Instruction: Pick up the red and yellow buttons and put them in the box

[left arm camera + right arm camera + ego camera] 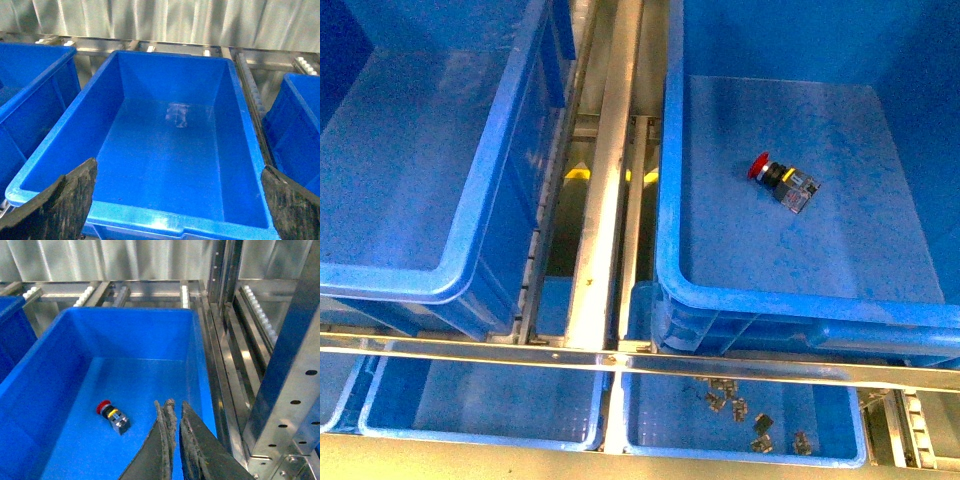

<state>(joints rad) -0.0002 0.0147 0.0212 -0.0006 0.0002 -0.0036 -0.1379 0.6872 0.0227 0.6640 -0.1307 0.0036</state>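
I judge it half done: red button (782, 180) lies in the blue box (666, 250), yellow unseen; right claw (174, 403) pressed together, left claw (178, 166) spread.

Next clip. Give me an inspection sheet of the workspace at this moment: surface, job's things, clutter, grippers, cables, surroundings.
Surface: metal rack rails carrying blue bins; no tabletop seen.
Job's things: red button lies on its side on the floor of the right bin; left bin holds nothing; no yellow-capped button seen.
Clutter: small metal clips in the lower right tray.
Grippers: left gripper open above the left bin; right gripper above the right bin, fingers nearly together, holding nothing.
Cables: nothing seen.
Surroundings: roller tracks; corrugated metal wall.
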